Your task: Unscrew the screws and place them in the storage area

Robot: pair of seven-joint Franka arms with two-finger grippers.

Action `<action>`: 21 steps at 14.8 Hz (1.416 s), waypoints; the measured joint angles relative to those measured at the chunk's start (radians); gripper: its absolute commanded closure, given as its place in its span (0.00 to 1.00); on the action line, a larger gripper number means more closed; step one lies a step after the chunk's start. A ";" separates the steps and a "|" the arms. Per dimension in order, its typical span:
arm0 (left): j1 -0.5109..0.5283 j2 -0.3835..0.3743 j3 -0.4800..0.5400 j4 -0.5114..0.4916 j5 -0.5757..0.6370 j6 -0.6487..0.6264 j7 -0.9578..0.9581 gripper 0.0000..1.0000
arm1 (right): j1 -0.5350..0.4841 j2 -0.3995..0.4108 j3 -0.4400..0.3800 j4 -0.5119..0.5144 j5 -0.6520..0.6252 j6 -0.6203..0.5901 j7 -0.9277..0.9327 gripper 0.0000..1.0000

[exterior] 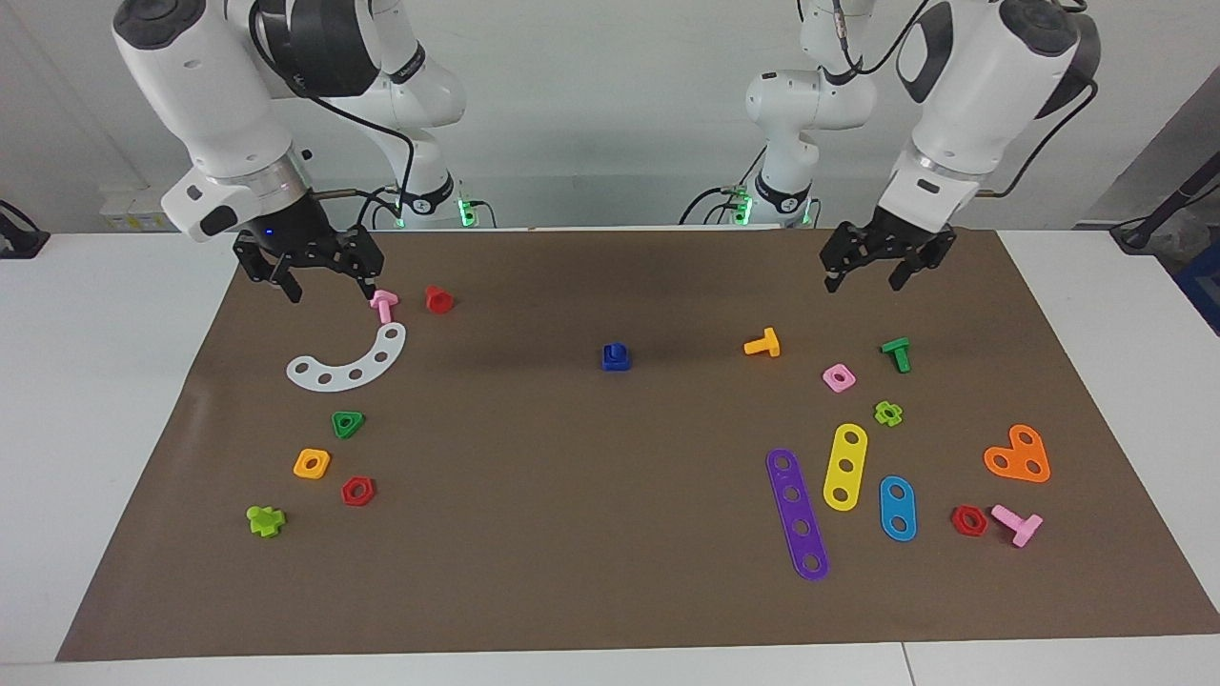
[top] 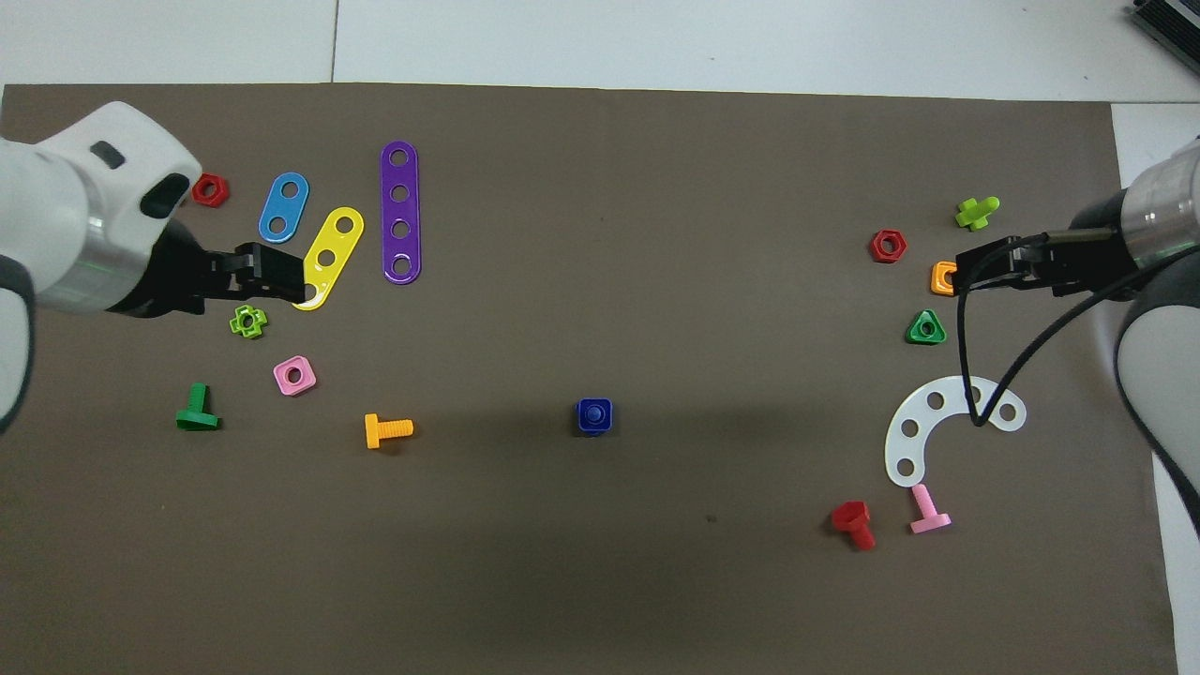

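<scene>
A small blue assembly (exterior: 616,356) stands at the middle of the brown mat (exterior: 572,534). It is a blue rounded-square nut with the blue screw's round shaft end showing in its centre hole (top: 594,413); the screw's head is hidden under it. My right gripper (exterior: 329,284) hangs open and empty above the mat at the right arm's end, by an orange square nut. My left gripper (exterior: 867,276) hangs open and empty above the mat at the left arm's end. Both are far from the blue assembly.
At the right arm's end lie a white arc plate (exterior: 348,367), a red bolt (exterior: 438,299) and several nuts (exterior: 312,463). At the left arm's end lie an orange bolt (exterior: 762,344), a green bolt (exterior: 897,353), a purple strip (exterior: 797,514), a yellow strip (exterior: 844,466) and an orange heart plate (exterior: 1018,455).
</scene>
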 measured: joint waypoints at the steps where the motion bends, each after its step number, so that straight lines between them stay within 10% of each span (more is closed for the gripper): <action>1: -0.039 0.021 -0.001 -0.002 -0.001 0.029 -0.035 0.00 | 0.000 0.000 0.000 0.000 0.000 0.000 0.000 0.00; 21: -0.447 0.355 -0.003 -0.164 -0.001 0.544 -0.189 0.08 | 0.000 0.000 0.000 0.000 0.000 0.000 0.000 0.00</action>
